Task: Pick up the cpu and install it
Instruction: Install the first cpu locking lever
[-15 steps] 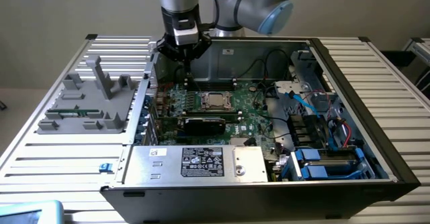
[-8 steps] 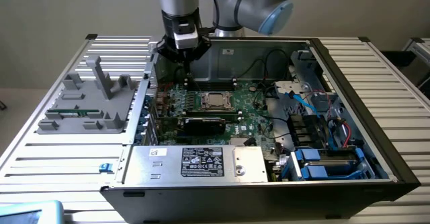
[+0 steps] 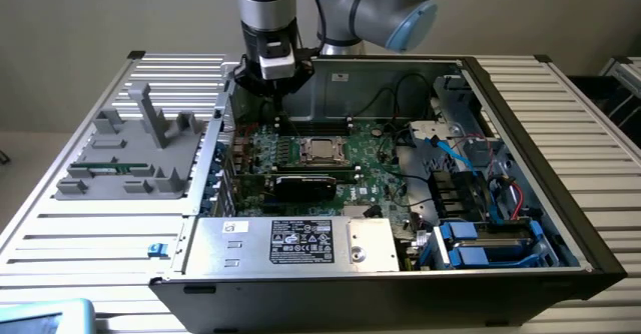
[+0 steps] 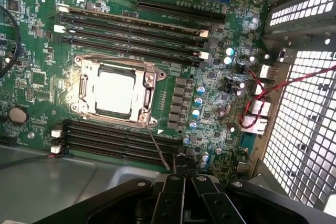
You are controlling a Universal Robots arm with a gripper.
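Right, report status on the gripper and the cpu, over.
Gripper shut, empty, off to the side of the socket. Cpu sitting in the socket. Nothing over the cpu.

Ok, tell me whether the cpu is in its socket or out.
In. The cpu lies flat inside the socket's metal frame on the motherboard, silver top showing; the shut pincer is apart from it.

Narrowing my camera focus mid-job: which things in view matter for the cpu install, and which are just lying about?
Job:
- cpu, lying within the socket frame
- claw, shut and empty, above the motherboard

Just there:
- grey fixture tray
- power supply
- expansion card
- red cable
- blue drive caddies
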